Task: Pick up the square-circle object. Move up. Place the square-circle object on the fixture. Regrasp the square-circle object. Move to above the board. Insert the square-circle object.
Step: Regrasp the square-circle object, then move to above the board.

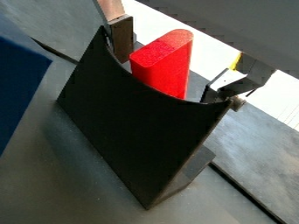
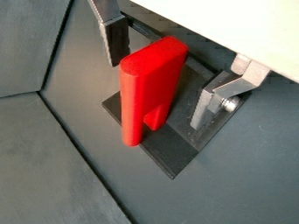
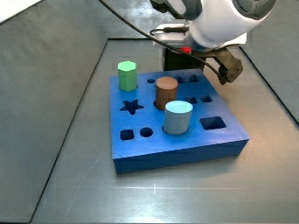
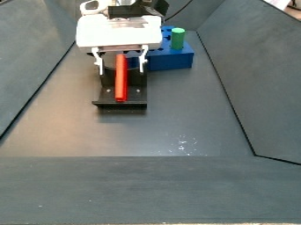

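Grey floor: your gripper (image 2: pixel 176 74) fingers (image 2: pixel 114 35) straddle, wide apart, the square-circle object (image 2: pixel 149 87) on the fixture (image 1: pixel 135 131); off-centre closing could topple it.

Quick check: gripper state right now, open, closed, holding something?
Gripper: open at the fixture, jaws either side of the square-circle object without touching it; the object rests on the fixture.

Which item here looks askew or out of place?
Nothing looks damaged or spilled. The bright red elongated peg leans tilted against the dark L-shaped fixture, between the open end effector fingers, apart from the blue board.
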Motion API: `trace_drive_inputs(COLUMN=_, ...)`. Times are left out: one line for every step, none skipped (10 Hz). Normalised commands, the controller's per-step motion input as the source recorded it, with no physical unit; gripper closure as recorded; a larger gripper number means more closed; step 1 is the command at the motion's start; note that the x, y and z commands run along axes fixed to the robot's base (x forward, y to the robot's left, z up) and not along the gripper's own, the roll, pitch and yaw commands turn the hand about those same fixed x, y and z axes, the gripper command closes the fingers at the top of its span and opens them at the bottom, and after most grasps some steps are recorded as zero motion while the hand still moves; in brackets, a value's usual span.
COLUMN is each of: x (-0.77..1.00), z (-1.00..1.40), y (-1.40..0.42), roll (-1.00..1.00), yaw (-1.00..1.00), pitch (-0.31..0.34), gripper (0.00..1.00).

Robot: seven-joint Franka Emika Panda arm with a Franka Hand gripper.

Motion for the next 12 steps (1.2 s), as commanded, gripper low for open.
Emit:
trace_drive_inputs(x=0.02, z=-0.17, y=-0.01, roll=0.05, yaw=0.03, pitch=0.029, gripper=0.0)
trace_drive_inputs(x=0.0, z=0.0, y=0.0, roll=0.0, yaw=0.0, pitch=0.0, gripper=1.0)
trace_drive_inputs(x=0.11, z=1.0, y=-0.06, roll=0.08, yaw=0.06, pitch=-0.29, gripper=1.0)
trace_drive_inputs(x=0.1, z=1.0, y=-0.06, roll=0.08, yaw=0.04, pitch=-0.28, gripper=1.0)
trace_drive_inputs(x=0.09, z=1.0, y=-0.06, roll=0.08, yaw=-0.01, pitch=-0.248, gripper=1.0)
trace_drive_inputs(x=0.09, z=1.0, y=-0.06, roll=0.06, yaw=-0.06, pitch=-0.223, gripper=1.0)
trace_drive_inputs(x=0.08, z=1.0, y=-0.06, roll=0.04, yaw=-0.12, pitch=-0.181, gripper=1.0)
trace_drive_inputs(x=0.07, z=1.0, y=-0.06, roll=0.04, yaw=-0.16, pitch=-0.14, gripper=1.0)
trace_drive_inputs(x=0.07, z=1.0, y=-0.05, roll=0.04, yaw=-0.2, pitch=-0.079, gripper=1.0)
trace_drive_inputs(x=0.06, z=1.0, y=-0.05, roll=0.04, yaw=-0.2, pitch=-0.048, gripper=1.0)
trace_drive_inputs(x=0.05, z=1.0, y=-0.05, roll=0.04, yaw=-0.18, pitch=0.029, gripper=1.0)
trace_drive_inputs(x=0.05, z=1.0, y=-0.05, roll=0.04, yaw=-0.17, pitch=0.059, gripper=1.0)
